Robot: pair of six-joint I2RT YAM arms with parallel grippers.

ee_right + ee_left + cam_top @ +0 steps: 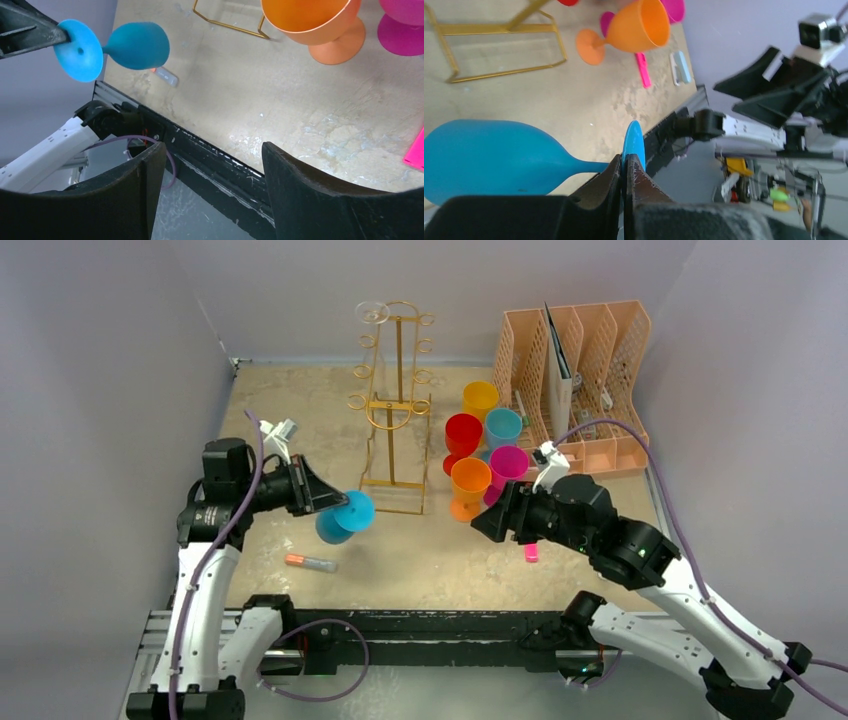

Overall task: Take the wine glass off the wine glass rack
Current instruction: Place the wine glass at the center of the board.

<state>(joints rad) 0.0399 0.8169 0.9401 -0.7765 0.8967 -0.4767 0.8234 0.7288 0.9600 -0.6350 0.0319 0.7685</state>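
A blue wine glass (345,518) hangs upside down above the table, left of the gold wire wine glass rack (392,410) and clear of it. My left gripper (335,502) is shut on the rim of its round foot (633,142), and the bowl (489,155) points down. A clear glass (372,312) sits at the top of the rack. My right gripper (492,520) stands open and empty just in front of the orange glass (470,485). In the right wrist view its fingers (290,185) frame the table's front edge, with the blue glass (135,46) at upper left.
Red (463,435), teal (503,425), yellow (480,398) and magenta (508,465) glasses cluster right of the rack. A peach file organiser (585,370) stands at the back right. An orange-capped marker (310,562) and a pink item (531,552) lie near the front.
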